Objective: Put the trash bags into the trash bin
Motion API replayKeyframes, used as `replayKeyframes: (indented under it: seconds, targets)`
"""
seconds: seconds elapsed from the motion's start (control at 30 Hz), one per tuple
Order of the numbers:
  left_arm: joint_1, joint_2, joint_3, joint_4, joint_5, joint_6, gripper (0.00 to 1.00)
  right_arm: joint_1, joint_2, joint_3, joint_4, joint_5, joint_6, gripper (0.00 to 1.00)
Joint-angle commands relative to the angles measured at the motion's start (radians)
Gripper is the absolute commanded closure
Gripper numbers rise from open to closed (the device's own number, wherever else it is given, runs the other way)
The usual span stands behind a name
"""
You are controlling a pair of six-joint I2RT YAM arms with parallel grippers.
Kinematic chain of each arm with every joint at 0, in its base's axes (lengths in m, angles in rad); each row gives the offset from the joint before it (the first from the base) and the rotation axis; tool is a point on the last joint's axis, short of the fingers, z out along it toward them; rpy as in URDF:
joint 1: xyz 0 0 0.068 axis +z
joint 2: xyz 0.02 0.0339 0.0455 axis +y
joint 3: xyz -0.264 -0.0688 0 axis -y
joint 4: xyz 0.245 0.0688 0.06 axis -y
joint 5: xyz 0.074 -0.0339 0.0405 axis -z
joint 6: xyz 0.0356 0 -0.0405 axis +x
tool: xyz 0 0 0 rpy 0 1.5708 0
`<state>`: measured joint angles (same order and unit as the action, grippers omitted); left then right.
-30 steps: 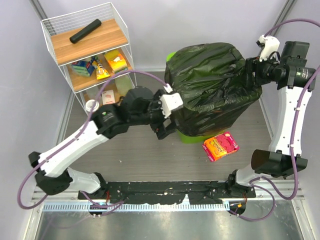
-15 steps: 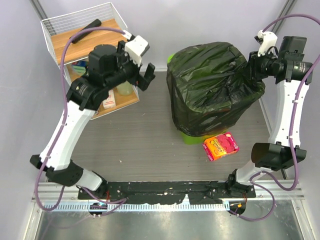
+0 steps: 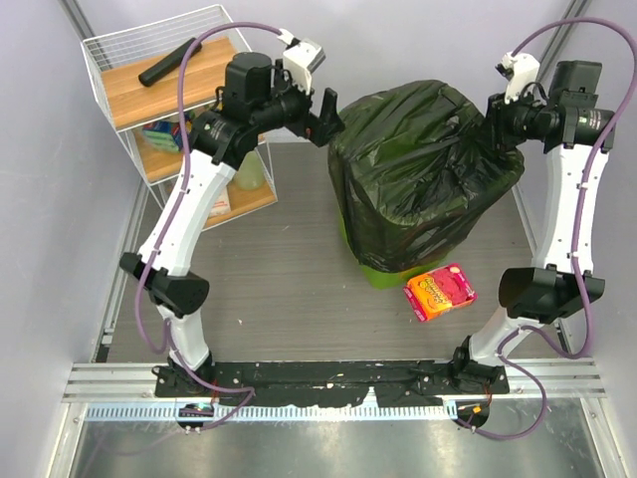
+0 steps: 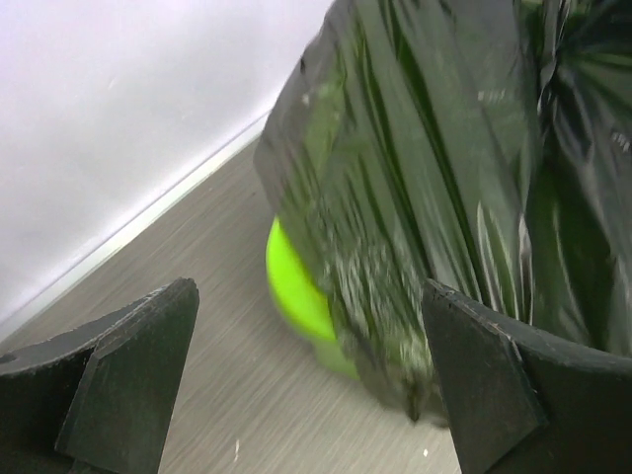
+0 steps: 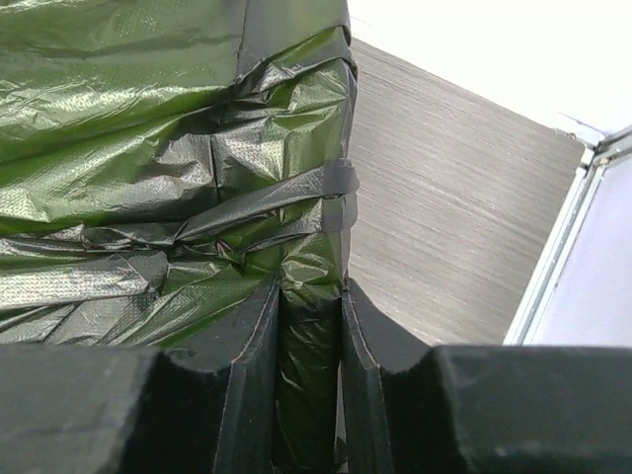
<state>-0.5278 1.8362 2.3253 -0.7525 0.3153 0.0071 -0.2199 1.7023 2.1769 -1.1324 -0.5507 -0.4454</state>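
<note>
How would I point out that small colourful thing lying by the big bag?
Start at the big black trash bag draped over the green bin in the middle. Beside the bin's base, on its near right side, lies a pink packet. Unlike its tall black and green neighbours, it is small, flat and bright pink, lying loose on the tabletop.

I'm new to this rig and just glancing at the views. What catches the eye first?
The big glossy black trash bag in the middle, draped over the lime-green trash bin so only the bin's base peeks out below. The right gripper pinches a fold at its right side; the left gripper hangs open near its upper left corner. A pink packet lies beside the bin.
</note>
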Motion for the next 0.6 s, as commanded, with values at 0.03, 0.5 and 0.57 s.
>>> replayKeyframes:
  seconds: [0.03,0.5,0.57]
  targets:
    - [0.003,0.08,0.161,0.012,0.007,-0.096,0.0,0.045,-0.007,0.072,0.033,-0.042,-0.024,0.78]
    - [-0.031,0.129,0.129,0.016,-0.126,-0.052,0.14,0.073,-0.015,0.058,0.037,-0.025,-0.018,0.74]
    - [-0.032,0.132,0.121,0.015,-0.134,-0.041,0.18,0.074,-0.016,0.057,0.036,-0.023,-0.019,0.74]
